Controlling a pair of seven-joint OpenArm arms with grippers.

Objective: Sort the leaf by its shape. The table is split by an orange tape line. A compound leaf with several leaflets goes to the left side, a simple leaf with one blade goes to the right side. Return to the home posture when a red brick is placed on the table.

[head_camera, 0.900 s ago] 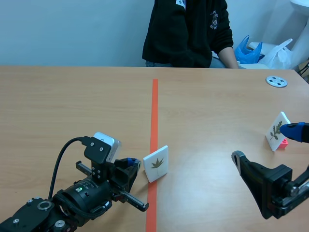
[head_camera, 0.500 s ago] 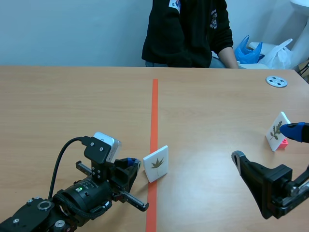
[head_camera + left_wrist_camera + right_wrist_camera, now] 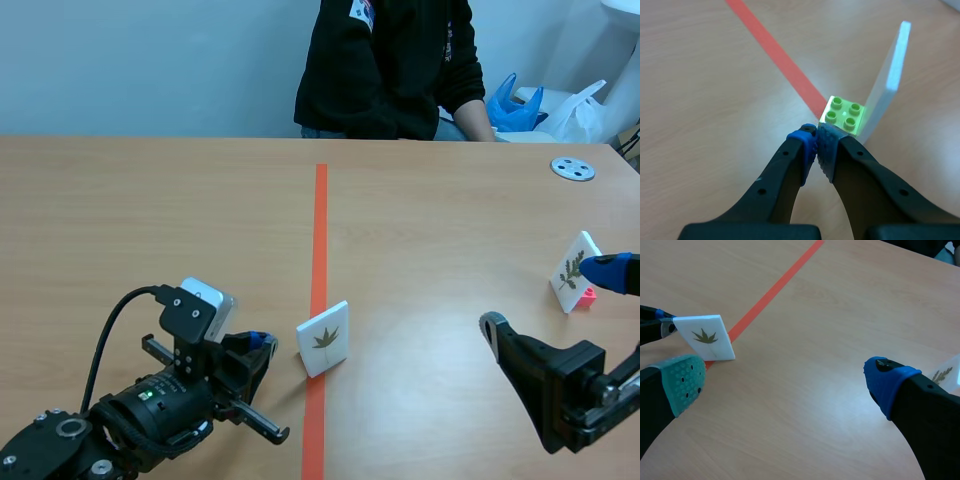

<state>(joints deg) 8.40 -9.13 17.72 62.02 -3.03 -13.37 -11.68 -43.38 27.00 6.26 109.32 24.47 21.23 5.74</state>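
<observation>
Just changed: you drew the left arm back toward the scene's lower left, away from the leaf card [image 3: 323, 339].
Left gripper [image 3: 816, 145]: fingers met, holding nothing, tips just by the green brick [image 3: 844, 115].
Right gripper [image 3: 785, 380]: gaped wide, empty.
Leaf card: stood on the tape line [image 3: 319, 230], centre frame.
Meaning: sorting seemingly remained undone.

Leaf cards, 2: palmate-leaf card [image 3: 323, 338], sprig card [image 3: 573, 268] | toy bricks, 2: green brick [image 3: 844, 115], pink brick [image 3: 589, 294] | grey disc [image 3: 573, 168], 1 | plastic bags, 2: blue bag [image 3: 515, 105], white bag [image 3: 580, 112] | person [image 3: 390, 70], 1
</observation>
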